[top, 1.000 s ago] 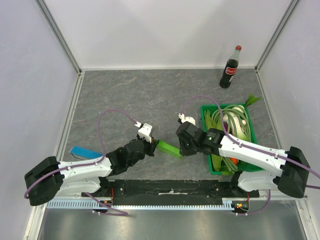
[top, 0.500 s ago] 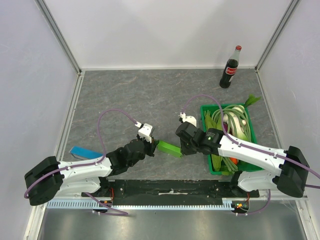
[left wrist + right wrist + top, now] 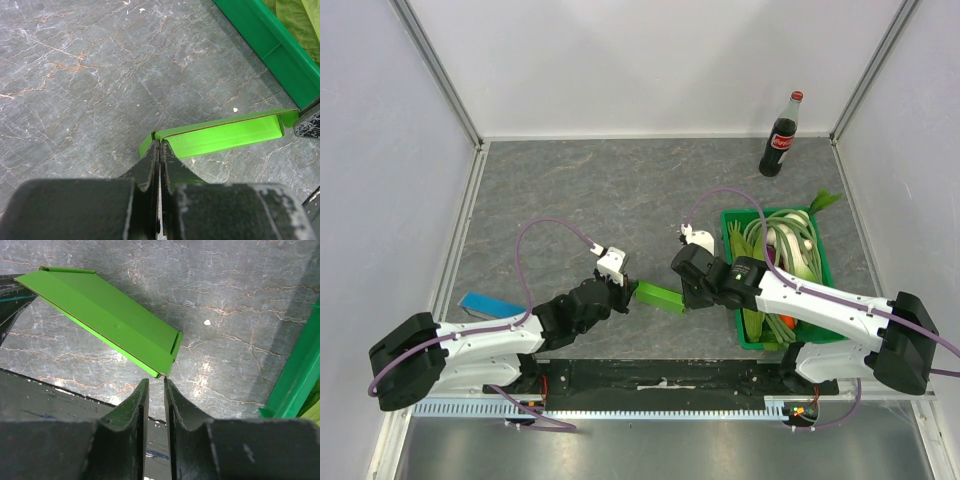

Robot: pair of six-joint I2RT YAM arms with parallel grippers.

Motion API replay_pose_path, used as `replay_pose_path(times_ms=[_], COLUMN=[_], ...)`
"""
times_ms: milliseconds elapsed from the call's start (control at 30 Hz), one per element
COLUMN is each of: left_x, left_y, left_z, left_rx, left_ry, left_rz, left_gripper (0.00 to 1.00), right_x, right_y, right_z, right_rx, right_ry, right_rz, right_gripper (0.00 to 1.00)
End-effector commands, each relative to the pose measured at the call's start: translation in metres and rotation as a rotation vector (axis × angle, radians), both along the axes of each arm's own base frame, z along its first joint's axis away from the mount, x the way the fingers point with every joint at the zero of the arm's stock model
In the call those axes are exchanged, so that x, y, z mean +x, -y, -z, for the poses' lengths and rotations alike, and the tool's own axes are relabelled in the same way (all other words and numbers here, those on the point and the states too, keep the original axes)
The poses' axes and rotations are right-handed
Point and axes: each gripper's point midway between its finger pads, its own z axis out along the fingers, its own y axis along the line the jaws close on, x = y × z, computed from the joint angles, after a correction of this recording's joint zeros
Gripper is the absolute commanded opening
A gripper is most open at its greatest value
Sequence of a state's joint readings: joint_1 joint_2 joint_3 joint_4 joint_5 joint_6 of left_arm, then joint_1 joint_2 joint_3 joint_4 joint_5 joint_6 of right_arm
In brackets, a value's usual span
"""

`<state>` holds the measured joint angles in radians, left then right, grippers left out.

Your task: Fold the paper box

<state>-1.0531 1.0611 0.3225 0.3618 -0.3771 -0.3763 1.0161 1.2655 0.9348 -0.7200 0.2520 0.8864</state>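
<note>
— Grey table (image 3: pixel 570 190), crate (image 3: pixel 270 45) on the right, box (image 3: pixel 658 297) between the arms, just left of the crate.
— Left gripper (image 3: pixel 160 150)?
— Clamped on the box's end. Right gripper (image 3: pixel 155 385) is slightly parted, the corner at its tips, not gripped.
— Risk?
— A push off the crease could buckle the card or tear it free.

Left arm (image 3: pixel 485 340) and right arm (image 3: pixel 820 305) in white links with black joints, bulky black base housings (image 3: pixel 405 362), a purple cable (image 3: pixel 545 225) looping over each, white wrist cameras (image 3: pixel 610 262), left claw (image 3: pixel 160 142) and right claw (image 3: pixel 155 381) matte black, fingers tapered
</note>
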Motion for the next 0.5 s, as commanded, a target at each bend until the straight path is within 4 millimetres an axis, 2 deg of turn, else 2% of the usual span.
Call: replay_pose_path(times_ms=[0,167,300,467], left_x=[-0.011,-0.011,-0.011,-0.011], left_y=[-0.012,-0.012,-0.012,-0.012], left_z=[0.026,0.026,0.026,0.026], left_rx=[0.108,0.11,0.109,0.11], left_ry=[-0.058,-0.057,-0.058,-0.055], left_rz=[0.012,0.011,0.01,0.01], left_gripper=[0.02,0.02,0.02,0.02], right_x=[0.004,0.003,0.003,0.003], right_y=[0.014,0.018,0.018,0.008], right_z=[-0.005,-0.014,-0.01,-0.005], right_rx=[-0.038,-0.008,-0.006,0.015], right_ry=[0.037,0.061,0.057,0.043], right_rz=[0.024,0.034,0.032,0.011], right_gripper=[0.26,0.27,0.28,0.27])
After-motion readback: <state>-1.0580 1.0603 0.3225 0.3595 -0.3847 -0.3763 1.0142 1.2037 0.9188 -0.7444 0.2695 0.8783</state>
